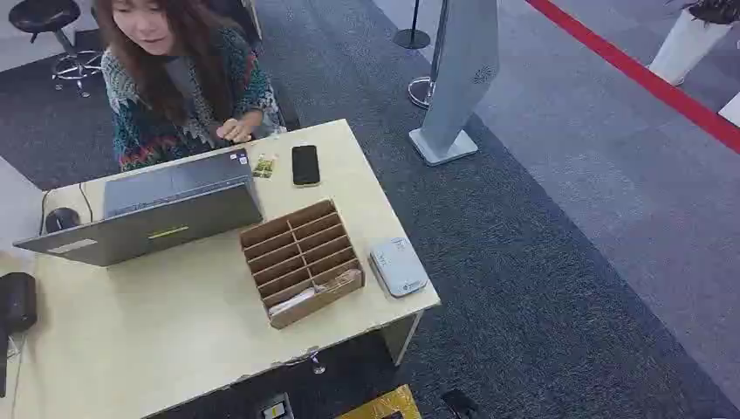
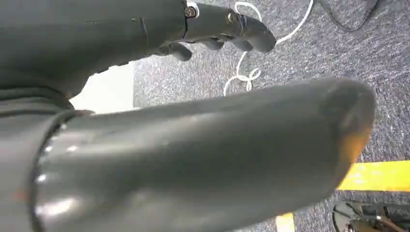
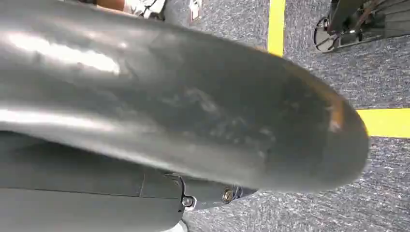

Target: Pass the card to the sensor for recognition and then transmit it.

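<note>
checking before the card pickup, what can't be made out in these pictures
- Card in the slotted box: head view shows pale contents in the nearest slot, too small to tell apart.
- Markings on the grey sensor: head view, too small to read.
- Laptop screen: turned away from the camera.
- Left hand: left wrist view, thick thumb blocks most fingers.
- Right hand: right wrist view, thumb hides the fingers, so its state is unclear.

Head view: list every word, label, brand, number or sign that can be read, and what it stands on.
None can be read.
Grey card reader: faint marks on its top, too small to read.
Laptop: a yellow strip and a pale sticker on its lid, a small sticker at its corner, all blurred.
Small card beside the black phone: a printed pattern, illegible.
</note>
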